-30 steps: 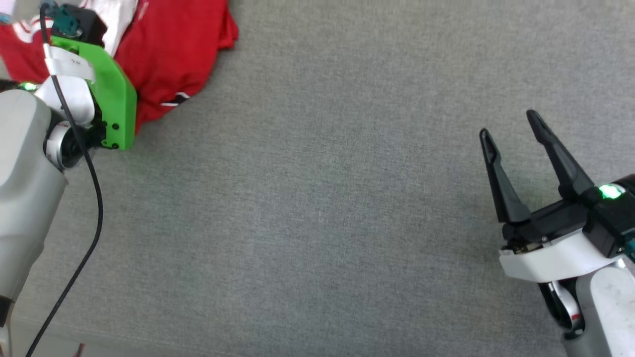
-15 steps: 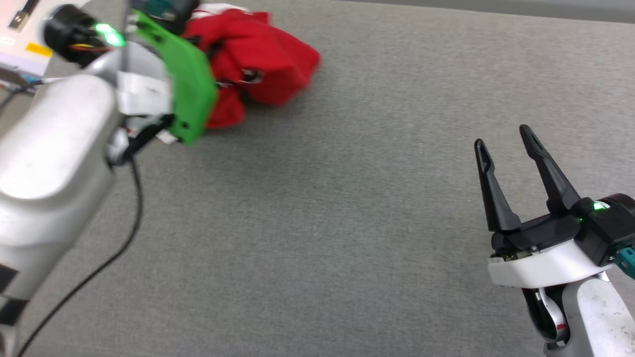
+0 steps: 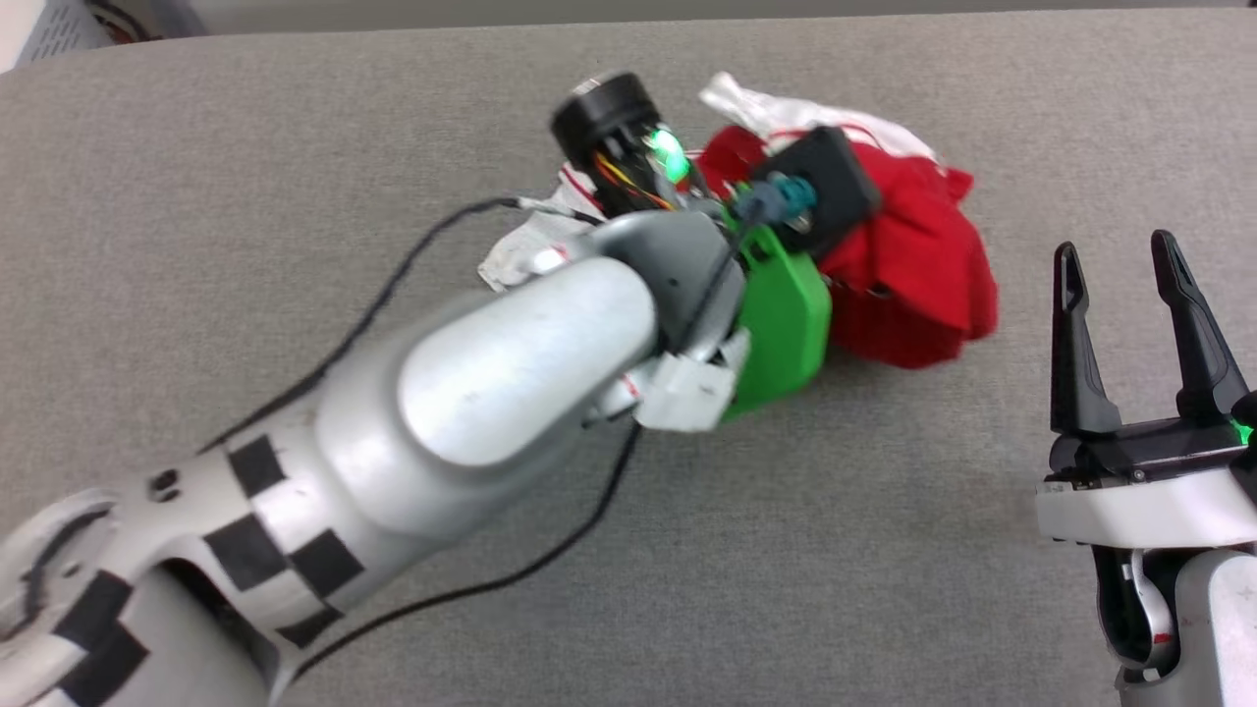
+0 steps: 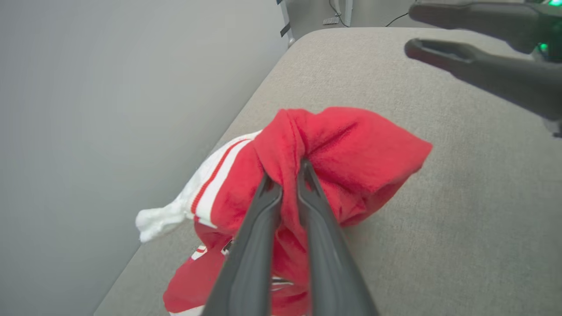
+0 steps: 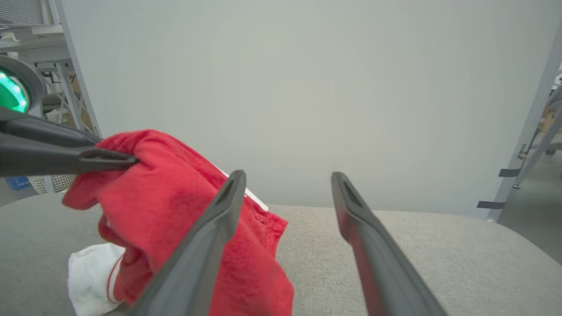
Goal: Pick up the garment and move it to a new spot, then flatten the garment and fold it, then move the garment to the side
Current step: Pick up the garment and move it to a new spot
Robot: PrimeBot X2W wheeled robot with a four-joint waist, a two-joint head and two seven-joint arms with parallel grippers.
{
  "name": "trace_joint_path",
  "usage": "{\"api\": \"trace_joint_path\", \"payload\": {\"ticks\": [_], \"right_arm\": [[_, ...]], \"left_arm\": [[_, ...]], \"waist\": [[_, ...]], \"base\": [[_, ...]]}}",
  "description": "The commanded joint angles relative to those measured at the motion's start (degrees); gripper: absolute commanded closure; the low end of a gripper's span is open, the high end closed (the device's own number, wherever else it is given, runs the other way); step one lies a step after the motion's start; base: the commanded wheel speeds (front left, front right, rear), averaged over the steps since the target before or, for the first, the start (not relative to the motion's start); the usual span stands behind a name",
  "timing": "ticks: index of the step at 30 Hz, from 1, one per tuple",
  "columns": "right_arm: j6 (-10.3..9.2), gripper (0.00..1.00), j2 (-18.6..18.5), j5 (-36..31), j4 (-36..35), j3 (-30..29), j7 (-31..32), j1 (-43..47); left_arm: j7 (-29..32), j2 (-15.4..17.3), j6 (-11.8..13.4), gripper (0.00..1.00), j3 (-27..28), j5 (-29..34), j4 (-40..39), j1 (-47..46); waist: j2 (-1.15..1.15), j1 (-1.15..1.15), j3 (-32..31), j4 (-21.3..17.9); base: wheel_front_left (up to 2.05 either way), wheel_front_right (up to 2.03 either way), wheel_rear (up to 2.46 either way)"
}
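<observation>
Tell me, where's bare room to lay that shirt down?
Bare grey fabric surface stretches left of the left arm, and between that arm and the right gripper. It's crowded where the left gripper clamps the bunched red jersey.

Left gripper (image 4: 287, 180) pinches bunched red fold of garment (image 4: 351, 145), lifted over grey surface (image 4: 461, 210); white sleeve hangs lower left; right gripper (image 4: 410, 26) spread, upper right.

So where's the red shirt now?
Head view, right of centre: the red jersey is bunched in the left gripper, trailing on the grey surface, beside the open right gripper.
</observation>
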Motion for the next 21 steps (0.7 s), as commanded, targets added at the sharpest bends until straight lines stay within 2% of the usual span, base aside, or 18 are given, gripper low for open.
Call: {"api": "trace_joint_path", "payload": {"ticks": [1, 5, 9, 15, 18, 19, 20, 21], "right_arm": [[-0.04, 0.0, 0.3, -0.3, -0.2, -0.3, -0.1, 1.1], [-0.04, 0.0, 0.7, -0.7, -0.3, -0.7, -0.1, 1.3], [-0.04, 0.0, 0.9, -1.0, -0.2, -1.1, -0.1, 1.1], [-0.04, 0.0, 0.9, -1.5, 0.3, -1.6, -0.1, 0.5], [-0.04, 0.0, 0.8, -1.8, 0.9, -1.7, -0.1, 0.4], [-0.04, 0.0, 0.8, -2.0, 1.1, -1.7, -0.1, 0.5], [-0.04, 0.0, 0.7, -2.1, 1.3, -1.8, -0.1, 0.7], [-0.04, 0.0, 0.7, -2.2, 1.5, -1.7, -0.1, 1.0]], "left_arm": [[-1.0, -2.0, -0.2, 1.0, -1.9, -0.6, 1.4, 0.8], [-3.2, -6.5, -0.2, 1.0, -5.7, -0.9, 6.7, 4.0], [-2.2, -9.2, -0.2, 1.0, -6.8, 0.4, 10.8, 9.7], [3.4, -10.7, -0.2, 1.0, -6.9, 5.7, 10.8, 20.4], [2.3, -11.0, -0.2, 1.0, -6.9, 5.3, 10.7, 21.7], [0.4, -11.1, -0.2, 0.71, -6.9, 5.0, 11.0, 21.2], [-1.8, -11.2, -0.2, 0.0, -6.9, 5.0, 11.4, 20.4], [-4.7, -11.3, -0.2, 0.0, -6.9, 4.8, 12.3, 19.4]], "waist": [[0.0, 0.0, 0.5, -2.2], [0.0, 0.0, 1.0, -3.3], [0.0, 0.0, 1.6, -3.8], [0.0, 0.0, 2.2, -3.6], [0.0, 0.0, 1.9, -3.0], [0.0, 0.0, 1.5, -2.6], [0.0, 0.0, 1.1, -2.3], [0.0, 0.0, 0.6, -1.9]], "base": [[0.0, 0.0, 0.0], [0.0, 0.0, 0.0], [0.0, 0.0, 0.0], [0.0, 0.0, 0.0], [0.0, 0.0, 0.0], [0.0, 0.0, 0.0], [0.0, 0.0, 0.0], [0.0, 0.0, 0.0]]}}
